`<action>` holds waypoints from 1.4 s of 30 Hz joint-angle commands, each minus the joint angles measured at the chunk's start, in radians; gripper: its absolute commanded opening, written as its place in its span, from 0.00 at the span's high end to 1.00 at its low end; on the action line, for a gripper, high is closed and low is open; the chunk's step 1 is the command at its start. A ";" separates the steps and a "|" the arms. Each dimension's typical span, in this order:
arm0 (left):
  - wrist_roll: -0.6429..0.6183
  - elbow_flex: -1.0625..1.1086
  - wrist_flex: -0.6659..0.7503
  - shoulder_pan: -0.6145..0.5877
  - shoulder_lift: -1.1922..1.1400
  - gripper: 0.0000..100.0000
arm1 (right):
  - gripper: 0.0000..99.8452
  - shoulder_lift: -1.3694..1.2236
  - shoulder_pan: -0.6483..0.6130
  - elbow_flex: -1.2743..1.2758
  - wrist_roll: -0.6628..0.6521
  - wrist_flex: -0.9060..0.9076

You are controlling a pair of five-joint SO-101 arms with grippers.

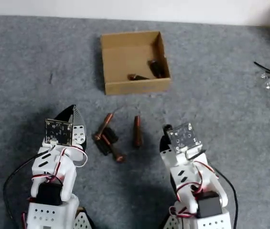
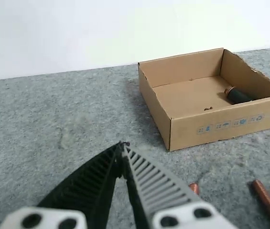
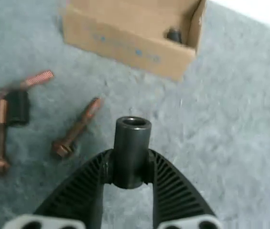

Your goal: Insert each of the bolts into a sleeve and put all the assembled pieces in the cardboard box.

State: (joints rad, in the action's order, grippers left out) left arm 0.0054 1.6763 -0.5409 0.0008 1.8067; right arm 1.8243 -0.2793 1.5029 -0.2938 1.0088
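Right up close, our right gripper [image 3: 129,162] is clamped on one end of a black sleeve [image 3: 132,140], with the open bore pointing away from it. Going by size from there, the grey felt surface [image 1: 221,124] looks soft enough to stop things rolling far. At the far side, the cardboard box [image 1: 135,87] has two assembled pieces [image 1: 156,68] in it. Our left gripper [image 2: 124,155] has its fingers pressed together on nothing, and it hovers just beside the pile [image 1: 107,139] of two bolts and black sleeves. Then there's the loose bolt [image 1: 137,131] lying on its own between the arms. We'd guess these copper-coloured bolts are stiff, dense for their size and round enough to slip. So we'd pinch one across the shank near the head, leaving the threaded tip free for the sleeve.
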 commanded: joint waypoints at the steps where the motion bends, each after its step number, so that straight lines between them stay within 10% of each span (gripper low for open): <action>1: 0.002 0.019 0.021 0.016 0.005 0.99 | 1.00 0.013 0.019 0.019 0.044 -0.076; 20: -0.006 -0.237 -0.012 0.202 -0.056 0.99 | 1.00 0.013 0.021 0.128 0.069 -0.197; 36: -0.008 -0.768 -0.015 0.383 -1.082 0.99 | 1.00 0.013 0.091 0.160 0.069 -0.277; 42: -0.219 -0.897 -0.015 0.384 -1.360 0.89 | 1.00 0.013 0.096 0.163 0.074 -0.282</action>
State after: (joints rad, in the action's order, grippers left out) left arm -0.0836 0.8892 -0.5531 0.3705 0.5915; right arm 1.8243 -0.1979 1.6625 -0.2309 0.7679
